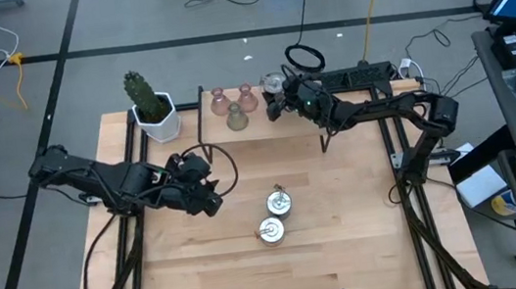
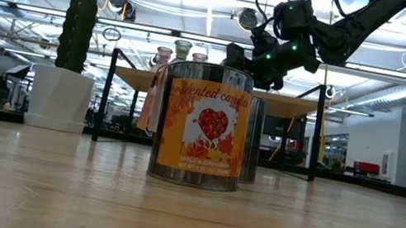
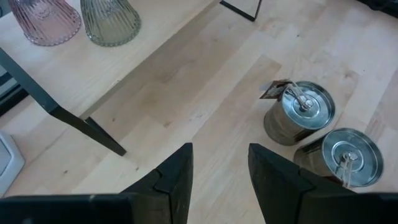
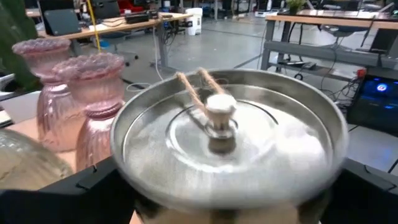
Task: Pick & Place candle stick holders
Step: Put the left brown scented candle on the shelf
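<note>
Metal tin (image 4: 227, 146) with a knob lid sits pinched in the right gripper (image 1: 278, 103) at the back of the worktop (image 1: 349, 242), beside three glass holders (image 1: 235, 106). It looks hard, smooth and slippery; hold its sides. Two more tins (image 1: 275, 217) wait mid-worktop. Left gripper (image 3: 219, 180) has fingers spread, empty.

Two upright tins (image 1: 275, 217) (lidded), three glass holders (image 1: 234, 106)
</note>
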`<action>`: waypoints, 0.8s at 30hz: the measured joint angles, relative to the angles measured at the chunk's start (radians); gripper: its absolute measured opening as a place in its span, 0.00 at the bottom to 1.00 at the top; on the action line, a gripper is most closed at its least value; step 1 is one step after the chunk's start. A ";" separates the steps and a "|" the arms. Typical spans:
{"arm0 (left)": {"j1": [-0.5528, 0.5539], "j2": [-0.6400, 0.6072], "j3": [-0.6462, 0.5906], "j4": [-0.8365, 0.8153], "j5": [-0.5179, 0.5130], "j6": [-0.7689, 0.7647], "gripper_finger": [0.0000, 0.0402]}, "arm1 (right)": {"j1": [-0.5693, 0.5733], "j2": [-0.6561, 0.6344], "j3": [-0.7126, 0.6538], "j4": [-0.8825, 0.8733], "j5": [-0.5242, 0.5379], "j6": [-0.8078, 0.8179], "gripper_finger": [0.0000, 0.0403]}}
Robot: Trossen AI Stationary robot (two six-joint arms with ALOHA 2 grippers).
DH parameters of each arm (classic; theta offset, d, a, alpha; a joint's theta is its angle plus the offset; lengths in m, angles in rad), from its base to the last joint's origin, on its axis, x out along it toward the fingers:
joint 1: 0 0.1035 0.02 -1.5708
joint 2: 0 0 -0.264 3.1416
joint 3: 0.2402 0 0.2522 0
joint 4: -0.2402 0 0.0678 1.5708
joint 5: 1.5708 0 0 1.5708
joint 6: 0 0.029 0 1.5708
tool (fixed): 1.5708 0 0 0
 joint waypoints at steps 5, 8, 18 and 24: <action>0.000 0.000 0.000 0.000 0.001 -0.001 0.38 | -0.004 0.000 0.000 -0.002 -0.003 0.000 0.93; 0.000 0.000 0.000 0.000 0.001 -0.001 0.38 | -0.004 0.000 0.000 -0.002 -0.003 0.000 0.93; 0.000 0.000 0.000 0.001 0.002 -0.003 0.38 | 0.004 -0.007 0.000 -0.013 -0.061 0.011 0.93; 0.000 0.000 0.000 0.001 0.002 -0.003 0.38 | 0.004 -0.009 0.000 -0.053 -0.084 0.011 0.93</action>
